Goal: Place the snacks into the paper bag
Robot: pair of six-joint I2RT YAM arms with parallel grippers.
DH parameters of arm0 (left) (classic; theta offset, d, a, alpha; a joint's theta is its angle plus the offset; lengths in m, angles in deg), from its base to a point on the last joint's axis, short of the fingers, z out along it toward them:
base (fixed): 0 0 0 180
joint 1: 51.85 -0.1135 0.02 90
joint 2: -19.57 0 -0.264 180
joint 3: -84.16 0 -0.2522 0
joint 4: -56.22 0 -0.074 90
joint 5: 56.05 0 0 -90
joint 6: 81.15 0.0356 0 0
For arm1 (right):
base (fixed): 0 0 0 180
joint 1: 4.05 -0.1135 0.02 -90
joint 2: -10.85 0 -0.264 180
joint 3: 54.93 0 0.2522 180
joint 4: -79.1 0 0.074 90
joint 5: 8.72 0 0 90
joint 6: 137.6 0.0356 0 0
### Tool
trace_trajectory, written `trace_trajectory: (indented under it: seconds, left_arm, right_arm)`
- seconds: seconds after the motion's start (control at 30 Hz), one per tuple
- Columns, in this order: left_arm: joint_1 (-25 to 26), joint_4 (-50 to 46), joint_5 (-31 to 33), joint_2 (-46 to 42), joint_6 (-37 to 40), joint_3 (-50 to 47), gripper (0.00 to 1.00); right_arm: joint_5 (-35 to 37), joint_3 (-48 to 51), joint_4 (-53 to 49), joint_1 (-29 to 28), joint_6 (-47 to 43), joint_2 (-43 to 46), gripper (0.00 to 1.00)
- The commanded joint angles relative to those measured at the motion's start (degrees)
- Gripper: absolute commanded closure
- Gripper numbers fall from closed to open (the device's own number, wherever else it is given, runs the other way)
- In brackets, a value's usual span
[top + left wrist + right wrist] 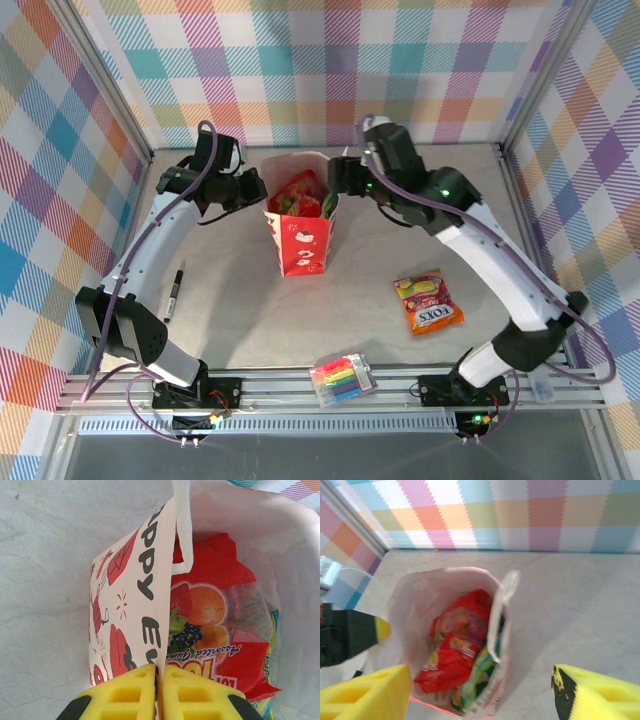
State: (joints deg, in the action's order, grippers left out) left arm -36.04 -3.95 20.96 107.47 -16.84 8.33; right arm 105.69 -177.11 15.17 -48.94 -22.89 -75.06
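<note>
Your bag (297, 245) stands upright toward the tabletop's (220, 310) back edge, holding several pouches (455, 655), perhaps five. One FOXS pouch (429, 303) is left near the right edge. Your left gripper (160, 675) pinches the bag's rim; the right gripper (480, 690) gapes empty above it.

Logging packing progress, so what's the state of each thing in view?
paper bag: upright, open, snacks inside.
red pouch: inside bag, on top.
FOXS pouch: flat on table, outside bag.
marker pack: flat, near edge.
black pen: lying on table.
left gripper: shut on bag wall.
right gripper: open, empty.
</note>
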Motion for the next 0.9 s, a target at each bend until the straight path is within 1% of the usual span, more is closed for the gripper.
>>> trace_trajectory:
  seconds: [0.0,0.17,0.37,0.53,0.7,0.87]
  left_arm:
    - [-0.6,-1.1,-1.6,0.0,1.2,2.1,0.89]
    - [-0.6,-1.9,-1.7,0.0,1.9,2.8,0.88]
    - [-0.6,-2.4,-1.4,0.0,2.6,3.4,0.87]
    - [-0.6,-2.4,-1.8,0.7,2.5,3.5,0.87]
    - [-0.6,-2.3,-1.9,0.9,2.5,3.0,0.87]
    - [-0.6,-3.2,-1.6,1.1,3.2,3.2,0.86]
  right_arm:
    - [-1.5,8.1,-4.1,4.0,1.6,6.1,0.23]
    - [-4.1,22.8,-6.4,10.9,6.0,16.4,0.21]
    - [-7.1,36.2,-9.4,19.4,9.8,24.1,0.15]
    - [-11.2,45.5,-9.2,24.8,11.7,27.2,0.12]
    - [-18.0,54.0,-6.7,31.8,12.1,29.4,0.09]
    - [-20.4,60.3,-4.1,36.8,11.6,28.9,0.08]
